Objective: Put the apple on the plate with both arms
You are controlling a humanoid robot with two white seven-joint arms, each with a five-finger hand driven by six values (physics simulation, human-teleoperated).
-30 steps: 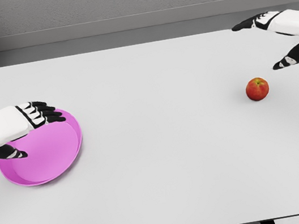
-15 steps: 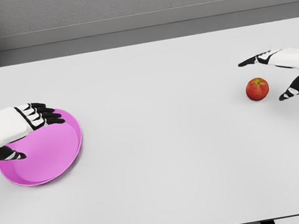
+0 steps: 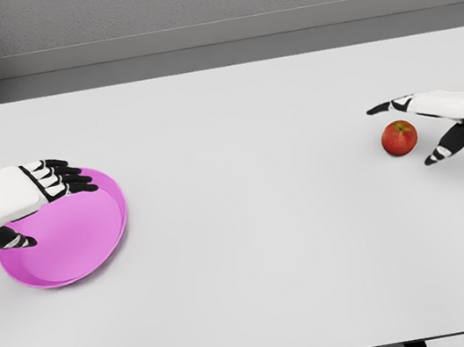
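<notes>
Apple (image 3: pixel 399 137): sits on the white table (image 3: pixel 249 224), far right side, upright with its stem up, well apart from the plate.
Plate (image 3: pixel 78 239): pink, at the table's left side, nothing lying in it.
My right hand (image 3: pixel 436 117): just beside the apple on its right, spread wide, fingers (image 3: pixel 386 106) reaching past the apple's far side and thumb (image 3: pixel 441 147) on the near side; not closed on it, and I cannot tell whether any fingertip touches it.
My left hand (image 3: pixel 27 197): over the plate's far left rim, fingers loosely bent and holding nothing, thumb hanging low above the plate.
</notes>
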